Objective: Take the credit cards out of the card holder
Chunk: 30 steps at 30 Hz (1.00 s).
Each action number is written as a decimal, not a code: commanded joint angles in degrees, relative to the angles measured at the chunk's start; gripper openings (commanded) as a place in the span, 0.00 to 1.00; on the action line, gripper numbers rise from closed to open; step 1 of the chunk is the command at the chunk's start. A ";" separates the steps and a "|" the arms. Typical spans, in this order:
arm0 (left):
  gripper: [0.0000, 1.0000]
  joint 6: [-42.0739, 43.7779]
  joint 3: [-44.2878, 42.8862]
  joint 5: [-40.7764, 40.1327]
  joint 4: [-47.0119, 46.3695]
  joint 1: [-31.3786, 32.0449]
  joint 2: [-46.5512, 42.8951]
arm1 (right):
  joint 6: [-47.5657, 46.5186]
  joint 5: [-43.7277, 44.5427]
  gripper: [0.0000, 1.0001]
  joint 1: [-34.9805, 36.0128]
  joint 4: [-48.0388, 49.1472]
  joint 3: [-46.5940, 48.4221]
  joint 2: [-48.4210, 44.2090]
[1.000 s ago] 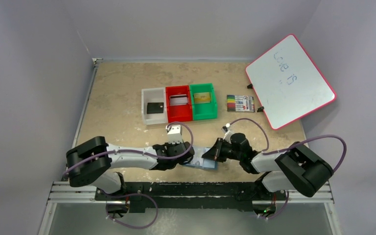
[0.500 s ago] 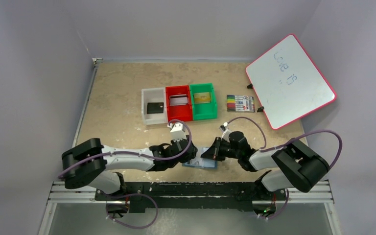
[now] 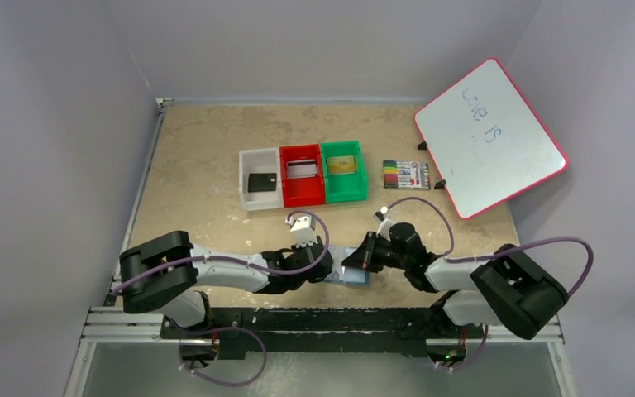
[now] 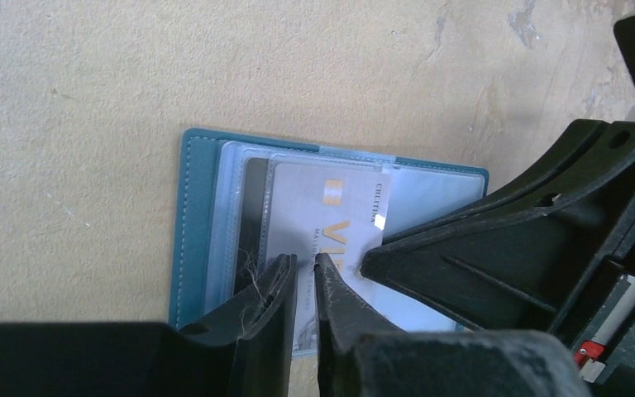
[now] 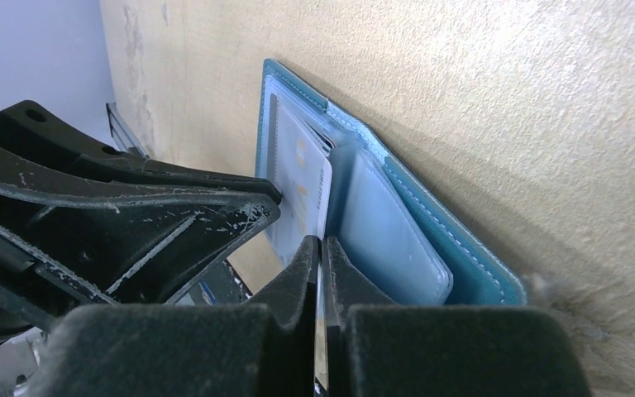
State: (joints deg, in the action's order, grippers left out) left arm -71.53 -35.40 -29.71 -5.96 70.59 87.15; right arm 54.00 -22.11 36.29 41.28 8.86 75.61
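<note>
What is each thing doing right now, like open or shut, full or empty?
card holder: open, lying flat.
silver card: partly in its pocket, one edge lifted.
left gripper: barely open, tips at the silver card.
right gripper: shut, tips at that card's edge.
white bin: holds a black card.
red bin: holds a grey card.
green bin: holds a gold card.

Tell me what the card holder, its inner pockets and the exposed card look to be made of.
The card holder: teal leather or leatherette, probably; matte surface, stitched edge. Its inner pockets: clear soft plastic, pale blue, glossy, slightly wrinkled. The card: rigid plastic, seemingly; silver-grey satin face with gold print.
</note>
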 commanded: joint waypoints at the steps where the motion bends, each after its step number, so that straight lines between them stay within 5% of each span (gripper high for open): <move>1: 0.13 -1.73 -0.69 -2.55 5.90 0.90 1.61 | 0.63 1.23 0.00 -0.74 1.11 -0.68 -2.72; 20: 0.06 0.28 -2.43 -3.45 7.78 1.87 4.27 | -0.85 -0.95 0.00 -4.99 -7.00 -0.90 -10.28; 27: 0.04 0.83 -3.47 -3.42 8.37 2.27 5.37 | -0.57 -1.95 0.21 -5.51 -5.77 -1.10 -9.49; 30: 0.04 1.01 -3.77 -3.43 8.46 2.36 5.65 | -0.22 -2.66 0.10 -5.53 -4.46 -1.32 -9.35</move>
State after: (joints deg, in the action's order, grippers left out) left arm -72.27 -38.98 -33.93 -2.39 72.49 90.74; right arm 53.91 -22.72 31.05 33.10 7.94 66.35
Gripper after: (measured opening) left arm 0.042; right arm 0.171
